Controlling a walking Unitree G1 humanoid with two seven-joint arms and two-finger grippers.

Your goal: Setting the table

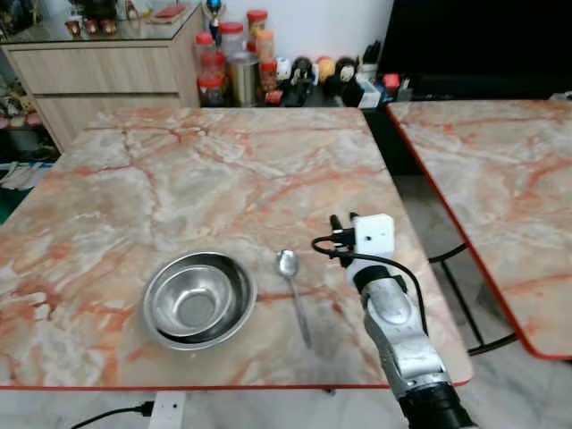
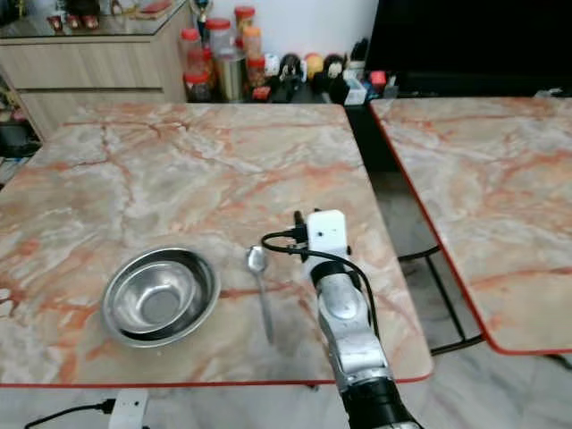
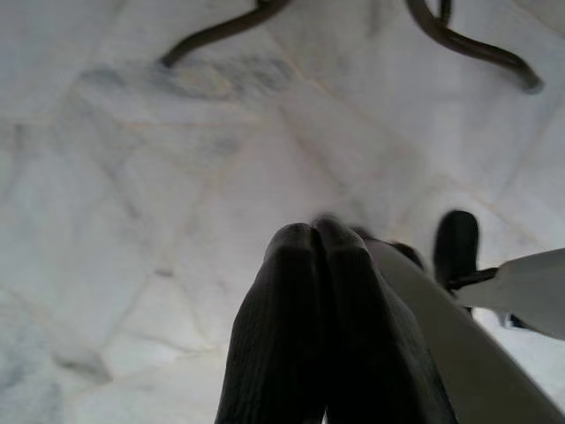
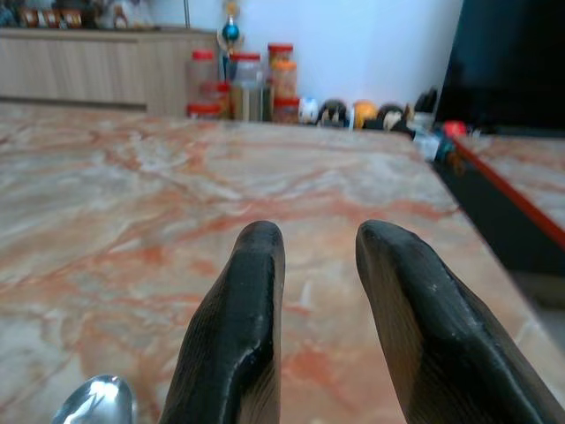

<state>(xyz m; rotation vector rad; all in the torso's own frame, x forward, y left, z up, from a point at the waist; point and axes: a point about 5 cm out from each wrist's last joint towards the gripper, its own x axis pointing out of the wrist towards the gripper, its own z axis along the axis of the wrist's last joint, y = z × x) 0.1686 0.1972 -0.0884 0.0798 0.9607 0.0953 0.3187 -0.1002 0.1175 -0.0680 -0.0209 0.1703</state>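
Observation:
A steel bowl (image 1: pixel 198 299) sits on the marble table (image 1: pixel 206 170) near its front edge. Just to its right lies a metal spoon (image 1: pixel 293 296), bowl end pointing away from me. My right gripper (image 1: pixel 343 222) hovers low over the table right of the spoon, fingers open with nothing between them; the spoon's tip (image 4: pixel 95 399) shows beside its left finger (image 4: pixel 238 318). My left gripper (image 3: pixel 320 243) hangs over the pale floor, its fingers pressed together and shut on nothing.
A second marble table (image 1: pixel 500 179) stands to the right across a narrow gap. Jars and small figures (image 1: pixel 241 63) line the far wall, beside a wooden cabinet (image 1: pixel 98 63). My left gripper's white housing shows below the table's front edge.

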